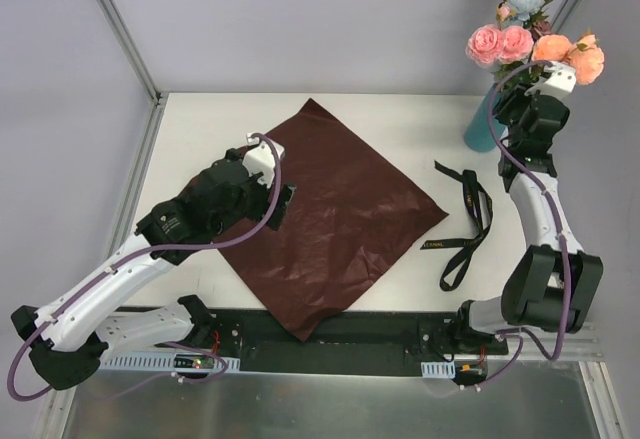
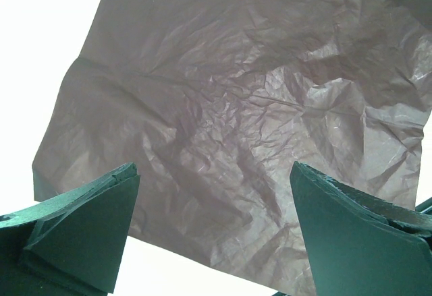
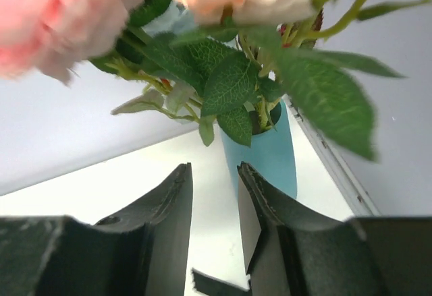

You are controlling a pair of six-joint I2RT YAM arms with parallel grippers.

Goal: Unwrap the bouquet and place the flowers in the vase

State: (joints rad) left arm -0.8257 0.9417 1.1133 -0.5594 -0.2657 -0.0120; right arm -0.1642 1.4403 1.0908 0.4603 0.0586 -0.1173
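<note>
From my seat the flowers [image 1: 530,39] look light but top-heavy: big soft blooms on thin green stems that I judge springy rather than stiff, so they would sway and lean if nudged. The petals look like they would crush or snag easily, so if I had to take hold again I would go for the bundled stems just above the mouth of the vase [image 3: 270,154], below the leaves, never for the heads. They stand in the vase at the far right corner of the table [image 1: 200,129], stems down in the mouth and blooms fanning up and out. The vase is a tall, plain teal cylinder, smooth and probably easy to tip with this load on top, and it sits near the table's edge. The blooms are pink, peach, pale blue and mauve over broad, veined green leaves. My right gripper [image 3: 212,174] sits just beside the vase, fingers parted by a narrow gap with nothing between them. My left gripper [image 2: 214,168] hangs spread wide over the maroon paper [image 1: 330,209], which lies flat and crinkled mid-table, the black ribbon [image 1: 470,224] loose beside it
</note>
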